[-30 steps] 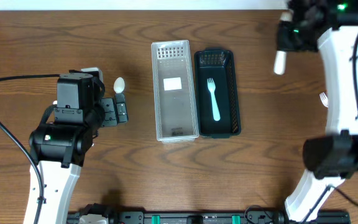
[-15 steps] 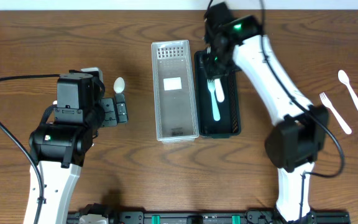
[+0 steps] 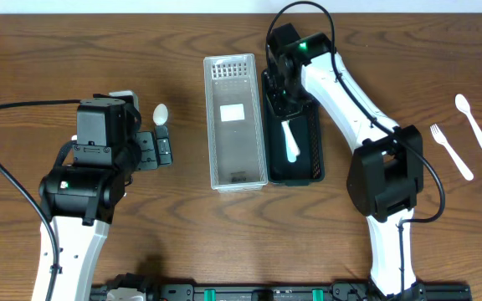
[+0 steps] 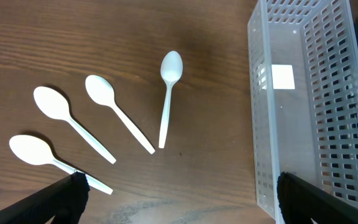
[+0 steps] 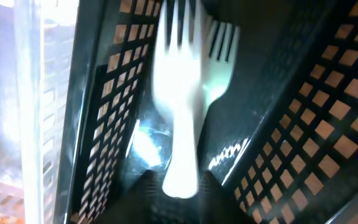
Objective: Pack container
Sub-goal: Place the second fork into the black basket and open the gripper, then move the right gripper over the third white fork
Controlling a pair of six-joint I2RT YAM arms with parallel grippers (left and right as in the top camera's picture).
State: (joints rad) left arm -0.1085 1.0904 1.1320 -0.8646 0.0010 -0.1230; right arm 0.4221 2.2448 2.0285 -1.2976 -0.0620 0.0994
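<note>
Right gripper (image 5: 179,186) opens, letting go of white plastic fork (image 5: 178,93) handle, low inside black mesh basket (image 3: 316,159); left gripper (image 4: 179,190) spread.

Quick count: four spoons (image 4: 166,106) (image 4: 124,120) (image 4: 82,132) (image 4: 31,150) toward the left edge, plus one spoon (image 3: 473,121) by the right edge, so five. Forks: one fork (image 3: 451,151) by the right edge, two forks (image 5: 179,93) (image 5: 224,43) in the dark basket (image 3: 316,125), three total. Baskets: that one and a clear basket (image 3: 210,125), two.

Robotics lab bench: 2 robot arms, the left arm (image 3: 82,188) and right arm (image 3: 354,92), rise from a black rail (image 3: 266,293) edging a wood-grain table (image 3: 182,242). A loose cable (image 3: 23,105) trails beside a clear basket (image 3: 234,159) and a black basket (image 3: 316,163).
</note>
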